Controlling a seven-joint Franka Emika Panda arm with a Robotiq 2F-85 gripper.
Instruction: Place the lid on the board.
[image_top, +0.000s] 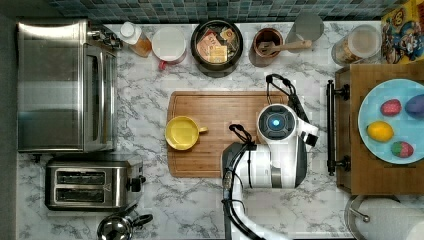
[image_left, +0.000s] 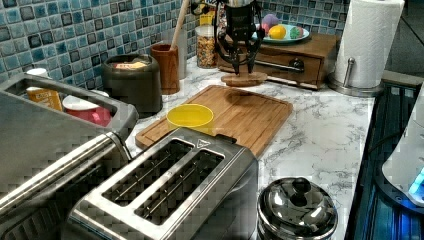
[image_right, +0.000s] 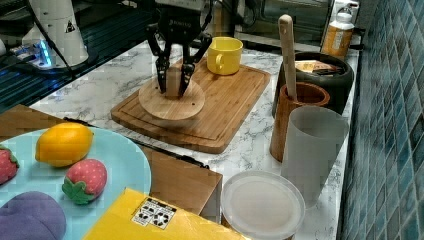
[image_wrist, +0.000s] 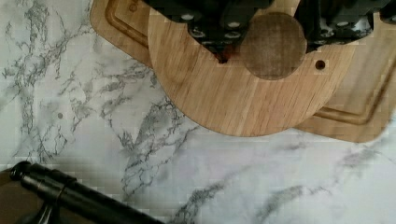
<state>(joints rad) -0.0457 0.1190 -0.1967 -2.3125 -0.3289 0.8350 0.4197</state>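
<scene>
The lid (image_right: 171, 103) is a round, light wooden disc with a darker round knob (image_wrist: 273, 45). My gripper (image_right: 173, 85) is shut on that knob, one finger on each side. In the left view the lid (image_left: 244, 78) hangs a little above the far end of the board (image_left: 260, 117) and casts a shadow on the wood. The wrist view shows the lid (image_wrist: 233, 102) over the middle of the board's end edge, partly overhanging the marble counter. In the top view the arm's wrist (image_top: 276, 122) covers the lid, over the top view's right end of the board (image_top: 215, 107).
A yellow cup (image_top: 182, 132) stands on the board's other end. The wooden drawer box's black bar handle (image_top: 330, 127) runs close beside the lid's end of the board, with a blue fruit plate (image_top: 392, 120) behind it. A wooden utensil holder (image_right: 295, 117) and black canister (image_right: 320, 75) line the tiled wall.
</scene>
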